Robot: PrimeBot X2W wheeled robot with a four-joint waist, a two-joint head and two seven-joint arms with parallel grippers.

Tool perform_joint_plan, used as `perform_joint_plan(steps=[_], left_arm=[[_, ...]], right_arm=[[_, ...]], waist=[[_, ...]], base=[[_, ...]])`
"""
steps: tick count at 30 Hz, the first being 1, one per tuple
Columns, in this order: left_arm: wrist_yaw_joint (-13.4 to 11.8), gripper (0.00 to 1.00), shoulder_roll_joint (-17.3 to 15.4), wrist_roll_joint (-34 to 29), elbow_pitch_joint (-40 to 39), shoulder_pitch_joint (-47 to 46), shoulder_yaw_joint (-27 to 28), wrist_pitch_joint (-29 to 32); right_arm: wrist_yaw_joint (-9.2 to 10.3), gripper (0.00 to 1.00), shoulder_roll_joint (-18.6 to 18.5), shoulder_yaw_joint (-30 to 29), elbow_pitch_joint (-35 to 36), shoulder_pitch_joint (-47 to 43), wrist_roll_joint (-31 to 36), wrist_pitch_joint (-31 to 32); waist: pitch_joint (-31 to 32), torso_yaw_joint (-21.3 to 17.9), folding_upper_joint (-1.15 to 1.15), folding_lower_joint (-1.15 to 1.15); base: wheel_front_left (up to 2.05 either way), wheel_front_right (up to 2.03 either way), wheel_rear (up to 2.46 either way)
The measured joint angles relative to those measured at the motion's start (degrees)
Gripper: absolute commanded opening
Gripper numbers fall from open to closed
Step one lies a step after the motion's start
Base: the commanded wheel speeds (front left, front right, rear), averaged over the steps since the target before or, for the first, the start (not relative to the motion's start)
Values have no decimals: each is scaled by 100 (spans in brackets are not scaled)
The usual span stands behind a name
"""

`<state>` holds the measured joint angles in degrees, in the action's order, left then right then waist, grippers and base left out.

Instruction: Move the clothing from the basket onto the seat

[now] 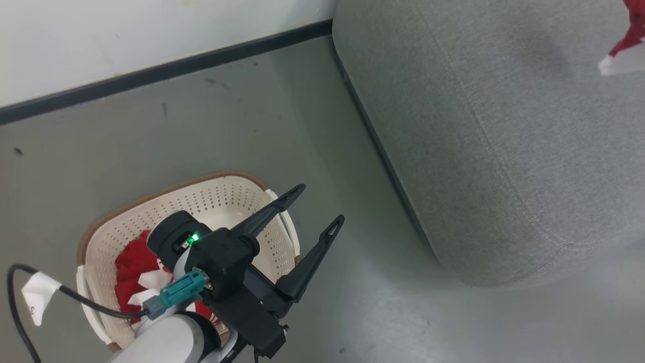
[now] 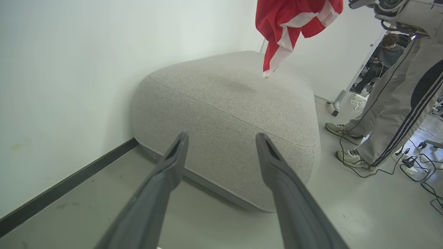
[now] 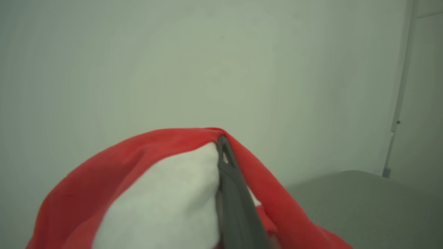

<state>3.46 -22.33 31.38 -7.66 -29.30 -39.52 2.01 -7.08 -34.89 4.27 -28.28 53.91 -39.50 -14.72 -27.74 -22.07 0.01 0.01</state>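
Note:
My left gripper [image 1: 322, 204] is open above the right edge of the cream basket [image 1: 227, 194], its spread fingers [image 2: 173, 162] pointing toward the grey seat [image 2: 228, 103]. Red and white clothing [image 1: 136, 272] lies in the basket, partly hidden by my left arm. My right gripper [image 3: 221, 145] is shut on a red and white garment [image 3: 166, 180] that drapes over its fingers. That garment [image 2: 290, 24] hangs above the far part of the seat, and its lower tip [image 1: 622, 53] shows over the seat [image 1: 504, 141] at the head view's top right.
The seat stands in a corner against a white wall with a dark baseboard [image 1: 166, 70]. A person's legs [image 2: 384, 117] stand on the floor right of the seat, among cables [image 2: 415, 166]. Another person [image 2: 384, 55] sits far behind. Grey floor [image 1: 322, 126] separates basket and seat.

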Motion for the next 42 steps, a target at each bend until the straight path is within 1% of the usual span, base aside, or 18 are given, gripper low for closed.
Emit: perform_joint_plan(steps=[7, 11, 14, 26, 31, 35, 37, 39, 41, 42], left_arm=[[-26, 100, -123, -5, -36, -85, 101, 64], [-42, 100, -201, -5, -76, -85, 144, 86], [-45, 100, -281, -7, -120, -85, 185, 101], [-94, 100, -336, -13, -311, -107, 220, 244], [-96, 100, -419, -13, -361, -114, 263, 264], [-96, 100, -422, -13, -365, -144, 286, 293], [-100, 100, -424, -13, -365, -157, 297, 293], [-102, 100, -425, -13, -369, -178, 316, 293], [-122, 100, -426, -12, -371, -186, 325, 293], [-122, 100, -426, -12, -371, -186, 325, 293]], right_arm=[[0, 0, -21, -133, -286, 213, -40, 1], [0, 0, -27, -165, -342, 257, -41, 1], [0, 0, -98, -154, -361, 348, -89, 0], [-5, 0, -140, -140, -423, 369, -192, 0], [-5, 0, -135, -121, -612, 370, -101, 0], [-3, 0, -99, -92, -975, 364, 47, 0], [36, 0, -112, -38, -1105, 335, 193, 1], [126, 0, -101, 1, -1176, 289, 346, 1], [198, 0, -77, -8, -1334, 286, 368, 1], [198, 0, -77, -8, -1334, 286, 368, 1]], waist=[[-333, 61, 0, 0], [-462, 79, 0, 0], [-556, 70, 0, -1], [-857, 34, 0, -1], [-980, 24, 0, -1], [-1046, 32, 0, -1], [-1063, 41, 0, -1], [-1079, 50, 0, -1], [-1094, 58, 0, -1], [-1094, 58, 0, -1]], base=[[0, 0, 0], [0, 0, 0], [0, 0, 0], [0, 0, 0], [0, 0, 0], [0, 0, 0], [0, 0, 0], [0, 0, 0], [0, 0, 0], [0, 0, 0]])
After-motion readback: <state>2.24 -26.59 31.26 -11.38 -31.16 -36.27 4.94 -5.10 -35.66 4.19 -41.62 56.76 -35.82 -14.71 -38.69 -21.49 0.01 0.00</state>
